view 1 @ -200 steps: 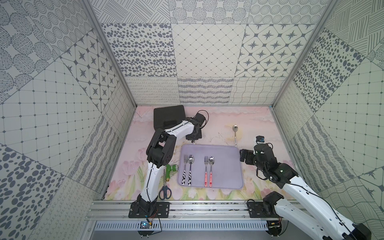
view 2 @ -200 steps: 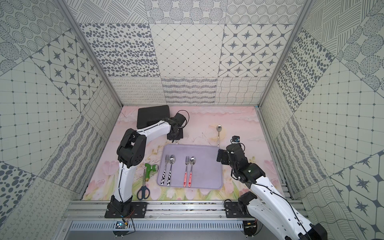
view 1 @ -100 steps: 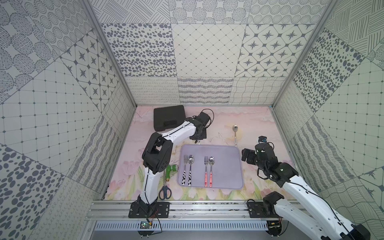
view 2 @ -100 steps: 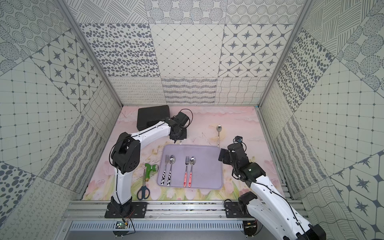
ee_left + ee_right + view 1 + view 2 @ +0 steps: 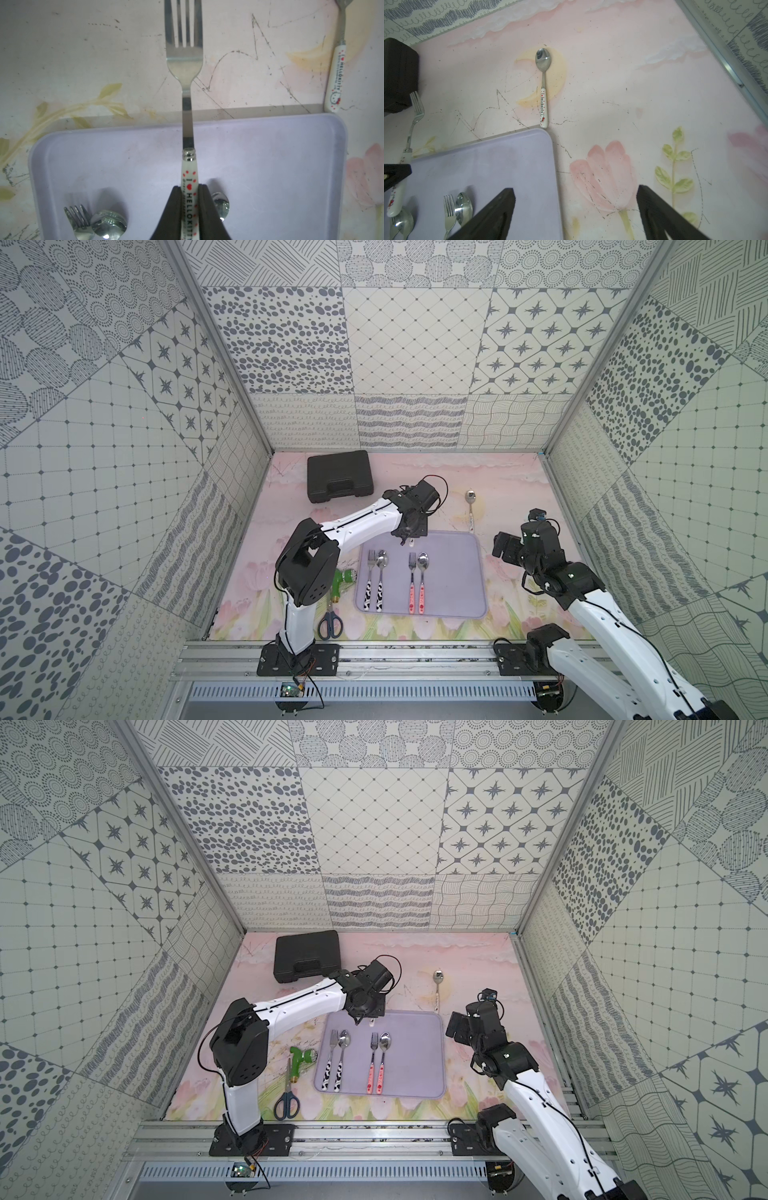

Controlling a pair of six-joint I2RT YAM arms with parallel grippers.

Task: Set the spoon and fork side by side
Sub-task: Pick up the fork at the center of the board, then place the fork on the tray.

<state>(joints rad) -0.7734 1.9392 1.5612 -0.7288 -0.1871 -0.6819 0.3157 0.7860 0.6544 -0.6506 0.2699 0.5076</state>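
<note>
My left gripper [image 5: 189,192] is shut on the white, red-dotted handle of a fork [image 5: 184,62]. The fork hangs over the far edge of the lilac tray [image 5: 270,166], tines pointing out over the mat. In both top views that gripper [image 5: 408,537] [image 5: 365,1017] hovers at the tray's far edge. A matching white-handled spoon [image 5: 470,506] [image 5: 543,83] lies on the mat just beyond the tray's far right corner. My right gripper [image 5: 575,199] is open and empty above the tray's right edge [image 5: 482,572], well short of the spoon.
On the tray lie a cow-patterned fork and spoon pair [image 5: 374,580] and a pink-handled pair [image 5: 417,580]. A black case [image 5: 338,481] sits at the back left. A green nozzle [image 5: 343,578] and scissors [image 5: 331,620] lie left of the tray.
My left arm has carried the fork from near the black case toward the tray's far edge. The right gripper has drifted slightly to the right, still open.
</note>
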